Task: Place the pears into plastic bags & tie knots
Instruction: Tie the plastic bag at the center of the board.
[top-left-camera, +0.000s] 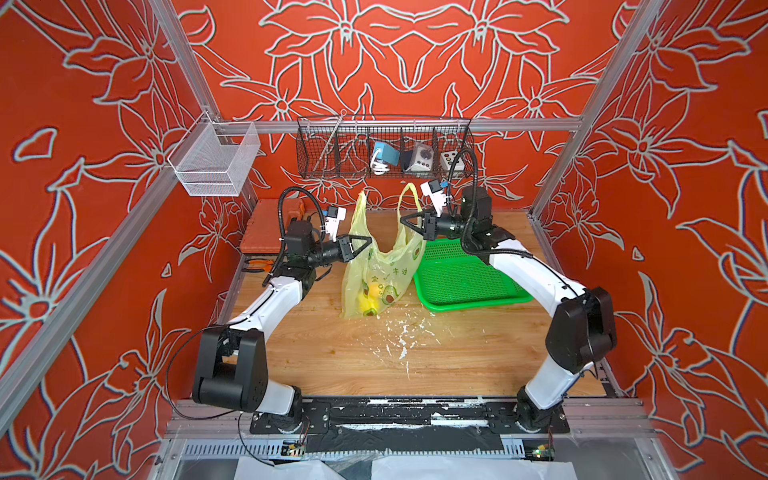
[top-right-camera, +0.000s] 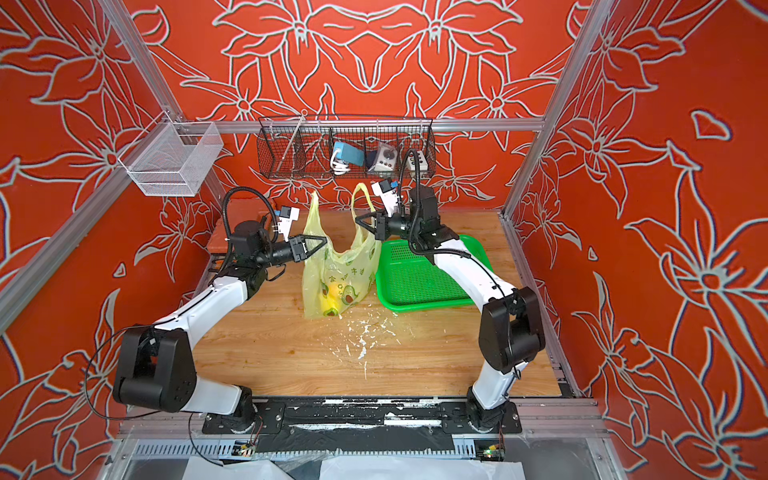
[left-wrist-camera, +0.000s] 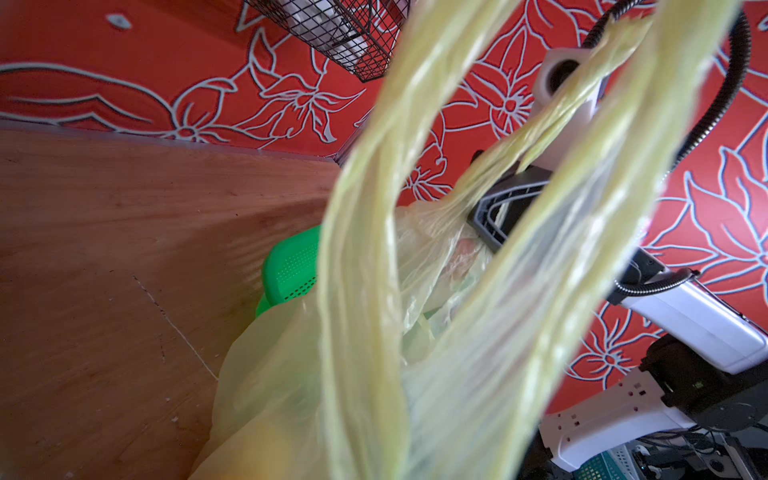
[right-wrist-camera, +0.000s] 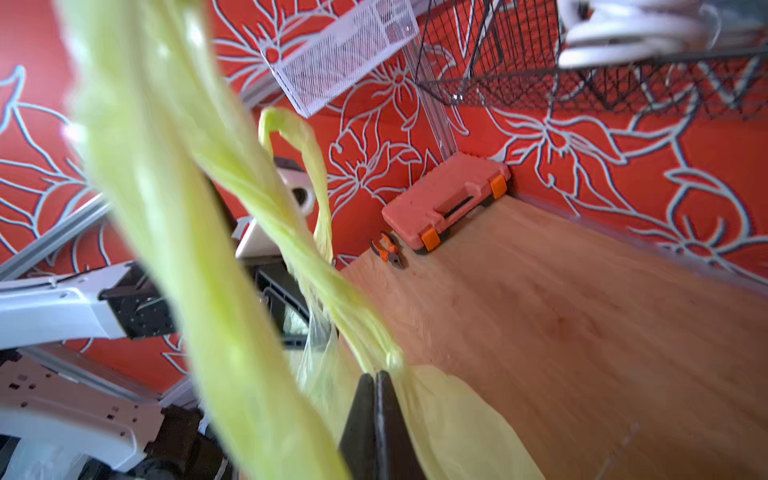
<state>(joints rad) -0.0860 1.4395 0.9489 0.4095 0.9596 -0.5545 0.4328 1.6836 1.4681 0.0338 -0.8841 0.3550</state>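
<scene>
Your left fingers (top-left-camera: 368, 241) and right fingers (right-wrist-camera: 361, 419) pinch the plastic bag (top-left-camera: 390, 266) at 9 and 2 o'clock; yank apart and film may slip or tear, spilling pears (top-left-camera: 370, 299).

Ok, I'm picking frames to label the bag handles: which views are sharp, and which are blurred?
Both top views: sharp and evenly lit; the plastic bag and its print are clear. Left wrist view: the left-side handle, close to the lens, is a soft out-of-focus band. Right wrist view: the right-side handle is blurred likewise, while the orange case behind stays fairly sharp.
</scene>
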